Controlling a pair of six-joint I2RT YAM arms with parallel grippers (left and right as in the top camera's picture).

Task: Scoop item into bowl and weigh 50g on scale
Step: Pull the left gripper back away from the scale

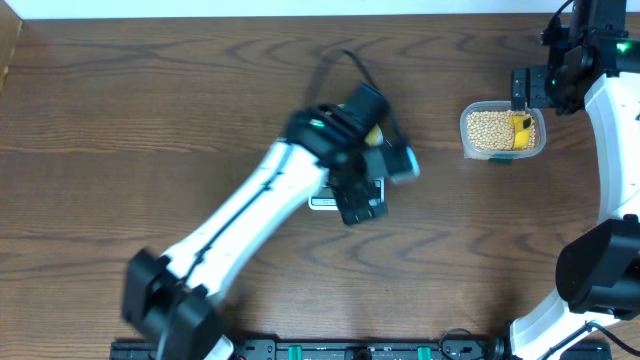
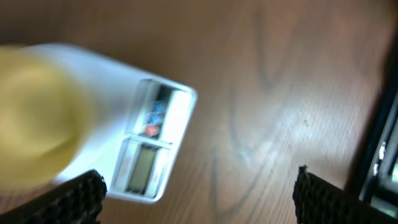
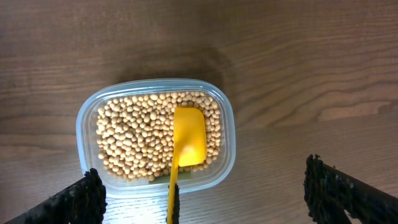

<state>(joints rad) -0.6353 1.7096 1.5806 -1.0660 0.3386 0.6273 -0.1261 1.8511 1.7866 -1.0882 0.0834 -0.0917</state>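
The beans [image 3: 137, 134] fill a clear tub [image 3: 229, 143], with a yellow scoop [image 3: 188, 137] lying in them, handle toward me. My right gripper [image 3: 205, 199] hangs open high above the tub's far edge, its fingers wide on either side of the handle and touching nothing; overhead it [image 1: 525, 95] is beside the tub [image 1: 503, 131]. In the blurred left wrist view, the pale yellow bowl [image 2: 34, 118] appears to sit on the white scale [image 2: 118, 81]. The left gripper [image 2: 199, 199] is open and empty beside the scale's display end. Overhead, the left arm hides most of the scale [image 1: 322, 201] and bowl [image 1: 374, 133].
The tabletop is dark brown wood [image 1: 150, 100]. A black rail [image 1: 350, 350] runs along the front edge between the arm bases. The right arm's white links [image 1: 615, 150] stand along the right edge.
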